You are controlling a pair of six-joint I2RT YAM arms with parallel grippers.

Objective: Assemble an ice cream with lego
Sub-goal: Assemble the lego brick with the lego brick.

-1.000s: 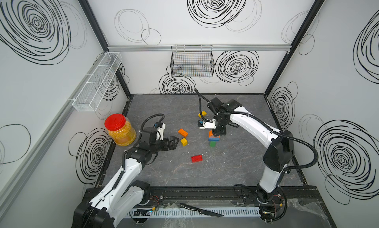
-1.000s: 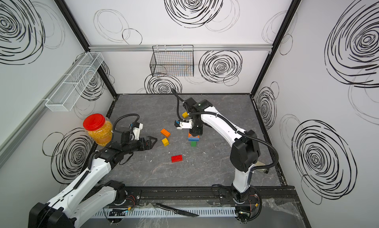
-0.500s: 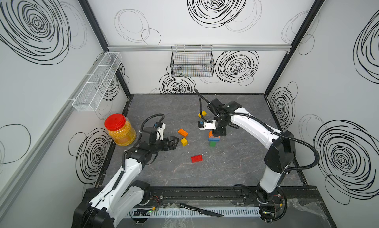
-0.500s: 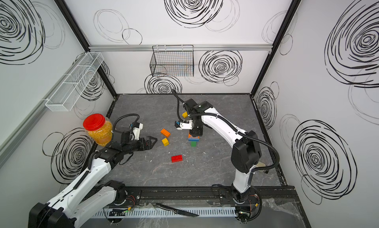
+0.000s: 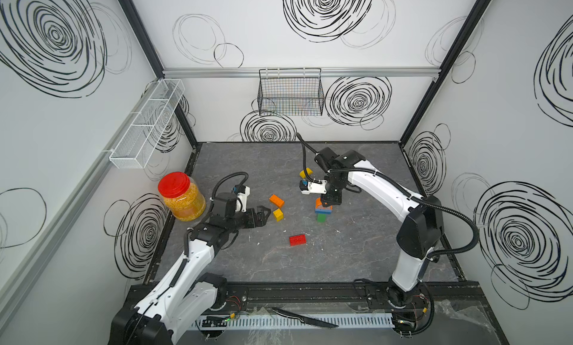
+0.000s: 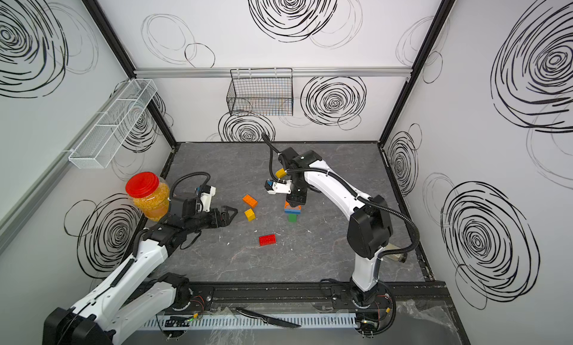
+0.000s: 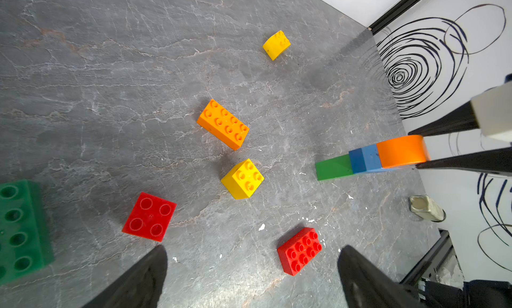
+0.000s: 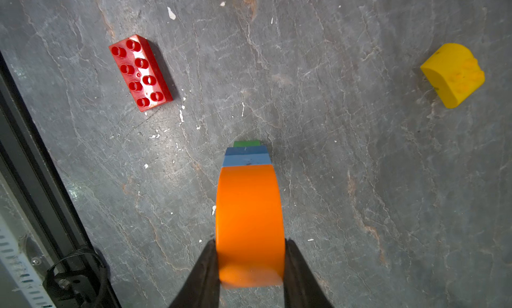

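Observation:
A stack of lego stands mid-floor: a green brick [image 5: 321, 217] at the bottom, a blue brick [image 5: 322, 209] on it, and a rounded orange brick [image 8: 250, 223] on top. My right gripper [image 8: 250, 265] points down and is shut on the rounded orange brick's sides. Loose bricks lie to the left of the stack: an orange 2x4 [image 5: 276, 200], a yellow 2x2 [image 5: 278, 214], a red 2x4 [image 5: 297, 240]. A rounded yellow brick [image 5: 305, 173] lies behind it. My left gripper [image 7: 252, 250] hovers open near the yellow 2x2, holding nothing. Under that arm lie an upturned red brick [image 7: 149, 216] and an upturned green brick [image 7: 20, 229].
A red-lidded jar of yellow grains [image 5: 181, 196] stands at the left wall beside my left arm. A small glass jar [image 6: 395, 257] lies by the right wall. A knife [image 5: 304, 318] lies on the front rail. A black wire basket [image 5: 290, 92] and a white mesh shelf [image 5: 147, 123] hang on the walls.

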